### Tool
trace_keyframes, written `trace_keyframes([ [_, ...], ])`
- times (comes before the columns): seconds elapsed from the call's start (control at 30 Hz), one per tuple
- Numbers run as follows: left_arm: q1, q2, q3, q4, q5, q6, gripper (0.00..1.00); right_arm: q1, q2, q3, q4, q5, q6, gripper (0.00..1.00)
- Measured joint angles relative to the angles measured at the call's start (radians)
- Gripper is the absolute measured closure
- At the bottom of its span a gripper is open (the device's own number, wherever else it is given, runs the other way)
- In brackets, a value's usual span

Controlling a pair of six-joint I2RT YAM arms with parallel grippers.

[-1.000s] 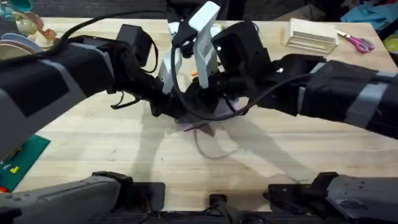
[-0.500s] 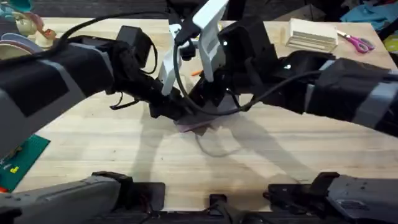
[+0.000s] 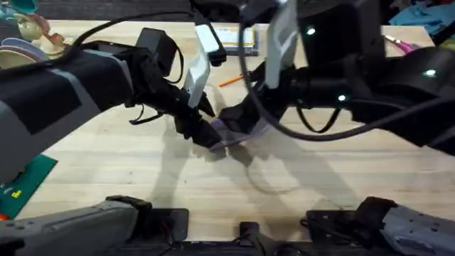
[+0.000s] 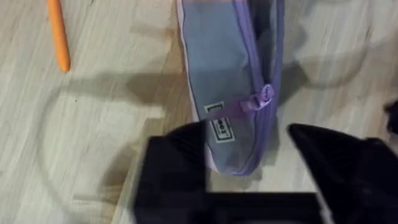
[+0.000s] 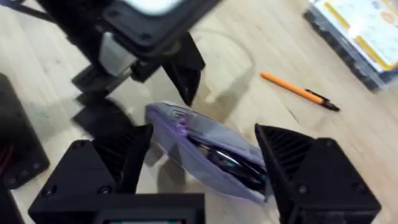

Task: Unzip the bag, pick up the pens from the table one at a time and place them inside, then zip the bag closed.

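The bag [image 3: 238,131] lies on the table [image 3: 106,163] at the middle, grey with purple edging. In the left wrist view the bag [image 4: 217,68] has its purple pull [image 4: 266,93] near one end, and the zipper is parted beyond it. My left gripper [image 4: 249,146] is open, its fingers either side of that end. My right gripper [image 5: 205,168] hovers open above the bag [image 5: 199,140], whose gap shows a dark inside. One orange pen [image 3: 231,80] lies on the wood just behind the bag, also seen as the pen [image 5: 298,91] and pen [image 4: 58,34].
A clear box with a yellow label [image 3: 234,39] stands at the back centre, just beyond the pen. Pink-handled scissors [image 3: 402,46] lie at the back right. A green sheet [image 3: 21,185] sits at the front left edge. The raised right arm [image 3: 355,78] covers the right half.
My right arm has risen toward the camera and swung right, uncovering the pen and the clear box. The left gripper has stayed at the bag's end.
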State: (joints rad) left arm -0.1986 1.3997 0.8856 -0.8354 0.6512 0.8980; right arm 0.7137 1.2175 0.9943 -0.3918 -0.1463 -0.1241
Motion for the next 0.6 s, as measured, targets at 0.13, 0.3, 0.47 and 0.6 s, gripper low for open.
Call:
trace_keyframes([
  [0.13, -0.001, 0.000, 0.000, 0.000, 0.008, -0.005, 0.012, -0.040, -0.025, 0.000, -0.013, 0.000, -0.024, 0.003],
  [0.3, -0.001, 0.000, 0.000, 0.001, 0.008, -0.006, 0.008, -0.067, -0.035, 0.009, -0.029, 0.000, -0.073, 0.003],
  [0.47, -0.001, 0.000, 0.000, 0.002, 0.007, -0.006, 0.008, -0.069, -0.035, 0.021, -0.035, 0.000, -0.160, 0.003],
  [0.6, -0.001, 0.000, 0.000, 0.002, 0.007, -0.007, 0.008, -0.069, -0.035, 0.022, -0.036, 0.000, -0.278, 0.003],
])
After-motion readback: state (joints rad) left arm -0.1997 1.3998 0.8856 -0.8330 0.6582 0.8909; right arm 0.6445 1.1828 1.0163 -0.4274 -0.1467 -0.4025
